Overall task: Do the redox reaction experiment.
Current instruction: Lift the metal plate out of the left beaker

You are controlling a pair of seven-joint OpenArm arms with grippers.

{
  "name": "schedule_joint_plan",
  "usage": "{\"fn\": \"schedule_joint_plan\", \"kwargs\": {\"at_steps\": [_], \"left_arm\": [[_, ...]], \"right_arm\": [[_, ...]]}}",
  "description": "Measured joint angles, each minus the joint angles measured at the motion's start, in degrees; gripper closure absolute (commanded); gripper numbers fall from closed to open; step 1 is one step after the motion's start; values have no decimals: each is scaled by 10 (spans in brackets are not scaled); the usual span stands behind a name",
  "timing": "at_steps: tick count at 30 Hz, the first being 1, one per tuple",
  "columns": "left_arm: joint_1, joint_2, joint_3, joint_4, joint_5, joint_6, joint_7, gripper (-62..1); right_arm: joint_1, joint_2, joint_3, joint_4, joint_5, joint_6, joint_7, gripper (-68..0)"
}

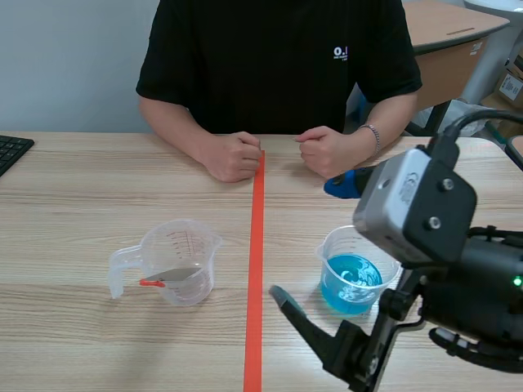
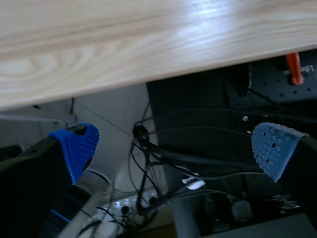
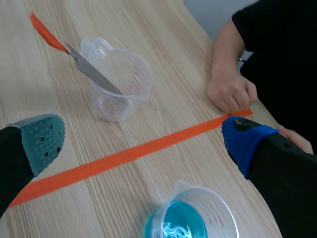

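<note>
Scene view and both wrist views, one moment. The right claw (image 1: 315, 245) hung low over the wooden tabletop (image 1: 82, 204) with its fingers spread wide and nothing between them. The clear plastic beaker of blue liquid (image 1: 353, 282) stood just beside it, on the right arm's side of the orange-red tape line (image 1: 256, 245). In the right wrist view the right claw (image 3: 143, 141) straddled the tape line, and the beaker (image 3: 190, 218) sat under it, between the fingers and nearer the blue-padded one.

The clear plastic measuring cup with a handle (image 3: 119, 87) lay ahead of the claw, across the tape line. A metal blade with an orange-red handle (image 3: 91, 72) leaned in it. Its long axis ran obliquely, with the handle end out past the rim and away from the claw.

The left claw (image 2: 173, 148) was also spread and empty. It hung below the tabletop's edge over a tangle of cables (image 2: 163, 163), so the right arm was judged much the nearer to both vessels. A person's closed hands (image 1: 233, 155) rested at the far side.
</note>
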Motion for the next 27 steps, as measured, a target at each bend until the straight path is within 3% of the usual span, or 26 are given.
{"fn": "schedule_joint_plan", "kwargs": {"at_steps": [12, 20, 27], "left_arm": [[-44, 2, 56, -3, 0, 2, 2, -623], [-44, 2, 62, -3, 0, 2, 3, -623], [-44, 2, 62, -3, 0, 2, 2, -623]], "right_arm": [[101, -5, -162, -6, -57, 0, -14, -679], [159, -52, -235, -87, -83, -3, -11, -679], [205, -108, -294, -146, -126, -30, 2, -679]]}}
